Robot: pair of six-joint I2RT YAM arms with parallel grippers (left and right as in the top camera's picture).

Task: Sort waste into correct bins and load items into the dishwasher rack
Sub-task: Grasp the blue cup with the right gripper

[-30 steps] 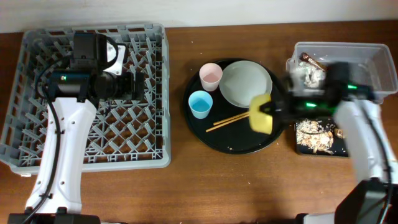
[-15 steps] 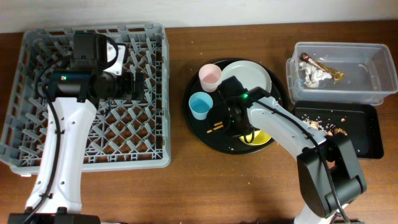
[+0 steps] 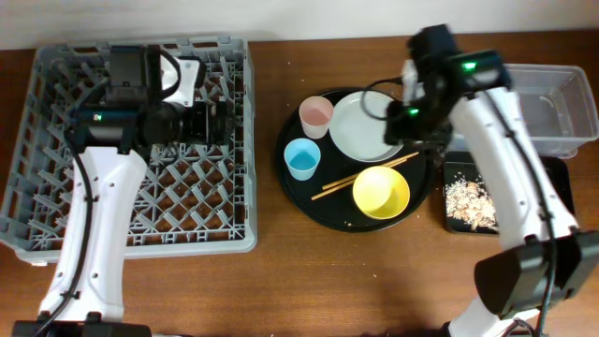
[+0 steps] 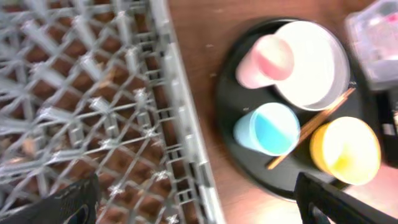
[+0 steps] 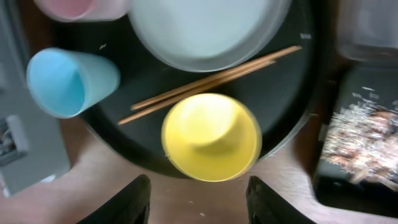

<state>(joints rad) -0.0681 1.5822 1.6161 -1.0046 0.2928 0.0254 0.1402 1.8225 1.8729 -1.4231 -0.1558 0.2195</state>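
Wood table (image 3: 281, 281): tan scraps (image 3: 471, 201) sit in the flat black tray (image 3: 562, 173) at the right edge, with the clear tub (image 3: 562, 103) behind it. The round tray (image 3: 304, 197) mid-table holds plate (image 3: 360, 126), pink cup (image 3: 316, 114), blue cup (image 3: 301, 157), chopsticks (image 3: 360, 175) and yellow bowl (image 3: 381, 192). Both grippers are open, holding nothing, left gripper (image 3: 225, 124) over the rack (image 3: 187, 206) at the left end, right gripper (image 5: 200, 183) above the round tray; that arm covered the bowl a moment ago.

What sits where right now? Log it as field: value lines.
dishwasher rack: no dishes visible
round black tray: holds plate, pink cup, blue cup, yellow bowl, chopsticks
flat black tray: food scraps
clear tub: partly hidden by right arm
left gripper: open, over rack
right gripper: open, empty, above round tray
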